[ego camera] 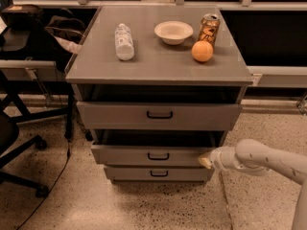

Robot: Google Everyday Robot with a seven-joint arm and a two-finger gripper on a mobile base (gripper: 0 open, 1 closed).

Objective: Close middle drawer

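The grey metal cabinet point(158, 68) has three drawers. The middle drawer point(153, 155) stands slightly pulled out, with a flat grey front and a small dark loop handle point(158, 155). A dark gap shows above its front. The top drawer point(158, 115) also sticks out a little. The bottom drawer point(158, 173) sits below. My gripper point(205, 161) comes in from the right on a white arm and its tip touches the right end of the middle drawer's front.
On the cabinet top lie a plastic bottle point(124, 41), a white bowl point(173, 32), a can point(209, 28) and an orange point(202, 51). An office chair point(19, 143) and a desk stand at the left. The floor is speckled.
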